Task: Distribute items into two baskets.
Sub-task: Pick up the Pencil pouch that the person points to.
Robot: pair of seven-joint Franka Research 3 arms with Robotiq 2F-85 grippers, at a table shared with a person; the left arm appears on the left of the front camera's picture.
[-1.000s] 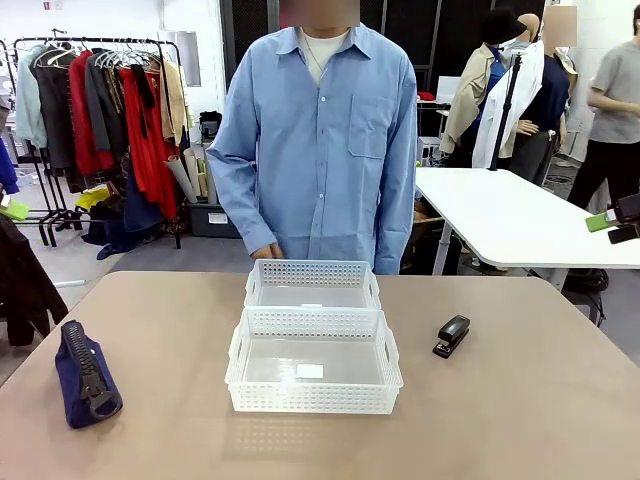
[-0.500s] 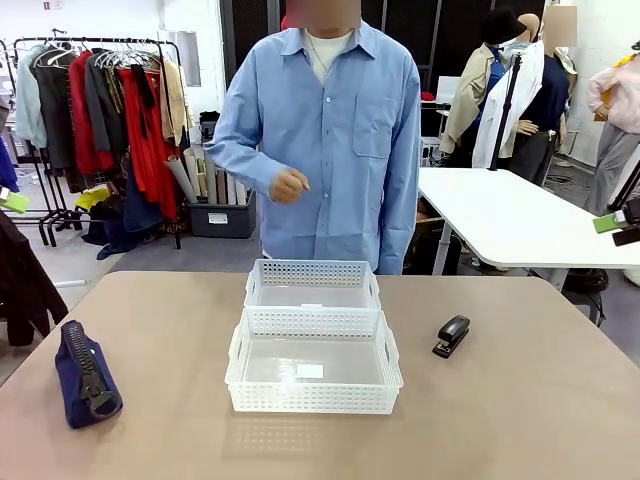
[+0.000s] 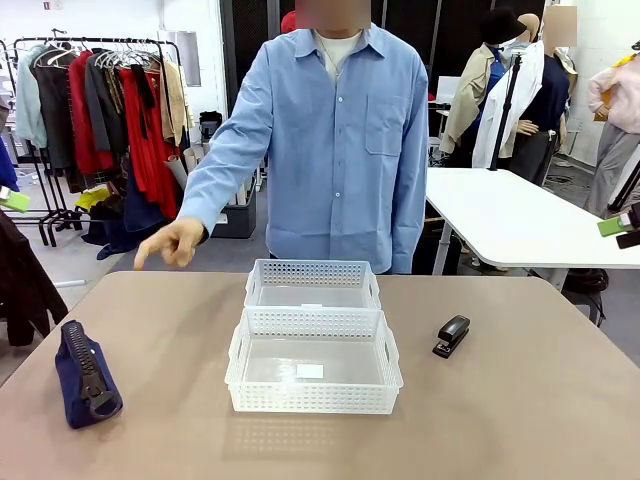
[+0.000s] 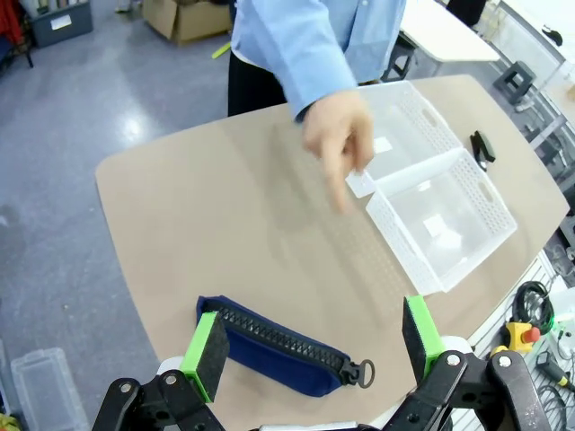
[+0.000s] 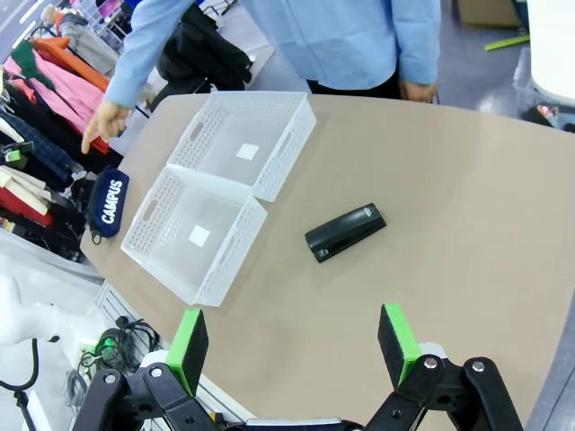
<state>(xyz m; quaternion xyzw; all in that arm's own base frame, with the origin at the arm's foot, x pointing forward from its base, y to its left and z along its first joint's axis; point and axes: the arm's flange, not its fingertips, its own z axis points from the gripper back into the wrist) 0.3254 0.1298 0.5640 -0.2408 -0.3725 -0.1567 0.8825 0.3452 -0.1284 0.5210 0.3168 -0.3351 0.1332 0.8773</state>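
Beige counter (image 3: pixel 170 320) carries the navy pouch (image 3: pixel 85 375) at near left, the robot's left hand (image 4: pixel 314 341) above it, fingers spread, empty. A person's hand (image 3: pixel 172 243) points over the far left; two baskets (image 3: pixel 312 320) touch at centre. Right lies the stapler (image 3: pixel 452 335), the robot's right hand (image 5: pixel 292 344) above, equally spread.

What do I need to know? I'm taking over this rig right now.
Left gripper: open, empty, high over the pouch.
Right gripper: open, empty, high over the stapler.
The pouch lies at the left of the table, the stapler right of the near basket; it and the far basket are empty.
Person's hand points toward the pouch's side.
Done: nothing. Left: both items.
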